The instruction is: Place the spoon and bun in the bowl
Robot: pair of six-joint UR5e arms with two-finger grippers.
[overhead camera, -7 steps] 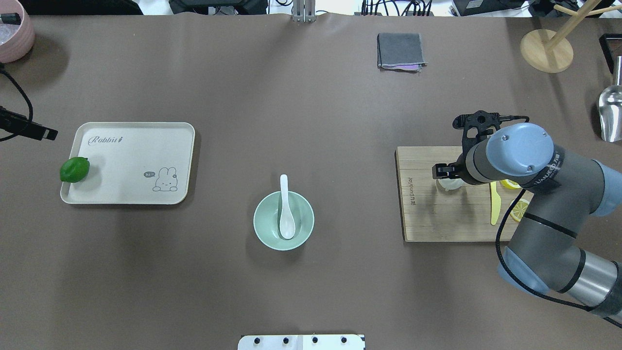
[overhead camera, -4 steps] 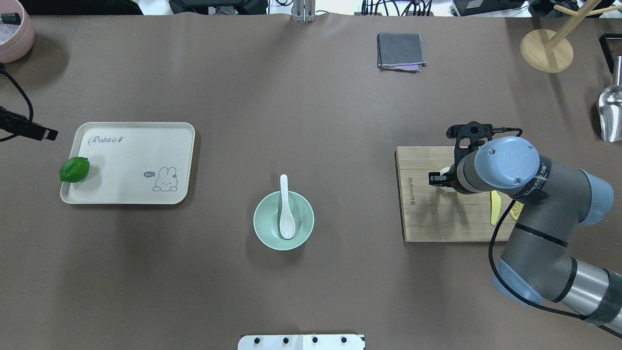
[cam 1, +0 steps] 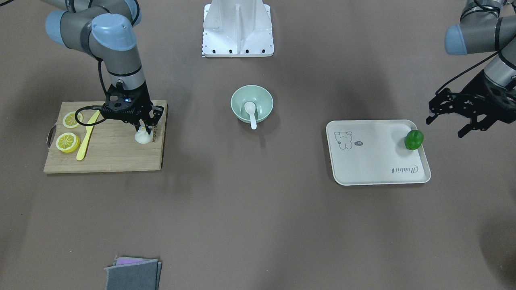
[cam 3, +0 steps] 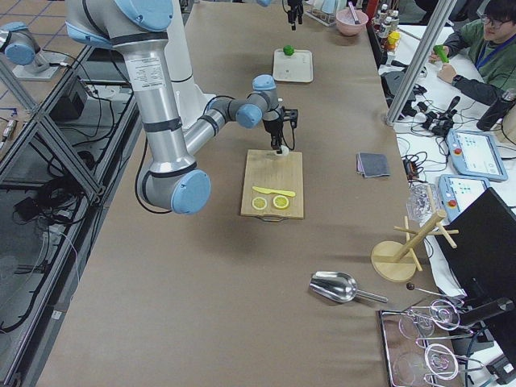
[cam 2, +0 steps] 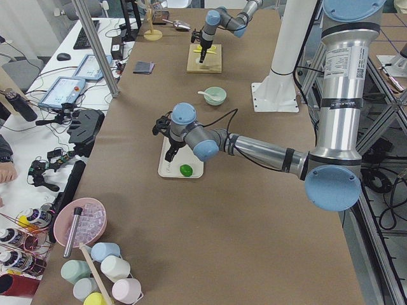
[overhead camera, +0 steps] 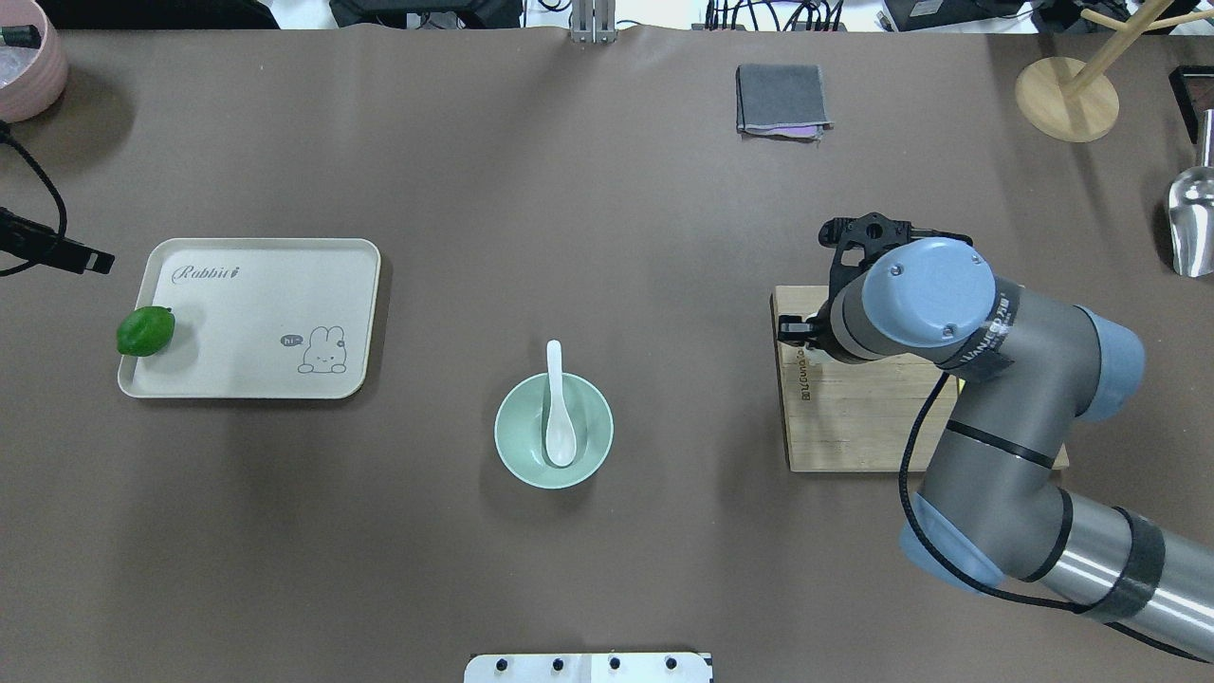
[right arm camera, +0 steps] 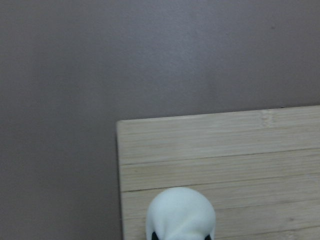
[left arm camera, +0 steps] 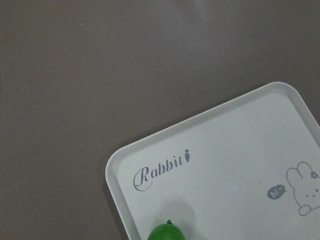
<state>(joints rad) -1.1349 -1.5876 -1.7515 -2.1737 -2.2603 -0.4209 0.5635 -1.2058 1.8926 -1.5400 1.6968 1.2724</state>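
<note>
The white spoon (overhead camera: 558,417) lies in the mint-green bowl (overhead camera: 507,446) at the table's middle, its handle over the far rim; both show in the front view too, spoon (cam 1: 250,112) and bowl (cam 1: 238,108). My right gripper (cam 1: 144,128) is shut on the white bun (cam 1: 142,137) and holds it over the wooden cutting board (cam 1: 117,153), near the corner closest to the bowl. The right wrist view shows the bun (right arm camera: 181,212) between the black fingertips. In the overhead view my arm hides the bun. My left gripper (cam 1: 447,121) is open and empty beside the tray.
A cream tray (overhead camera: 256,313) with a green fruit (overhead camera: 145,331) on its edge lies left. Lemon slices (cam 1: 67,141) and a yellow knife (cam 1: 86,137) lie on the board. A grey cloth (overhead camera: 781,99), a wooden stand (overhead camera: 1067,98) and a metal scoop (overhead camera: 1190,218) sit far right.
My right arm has moved left across the cutting board with the bun, toward the bowl-side edge. The left arm, spoon and bowl have not moved.
</note>
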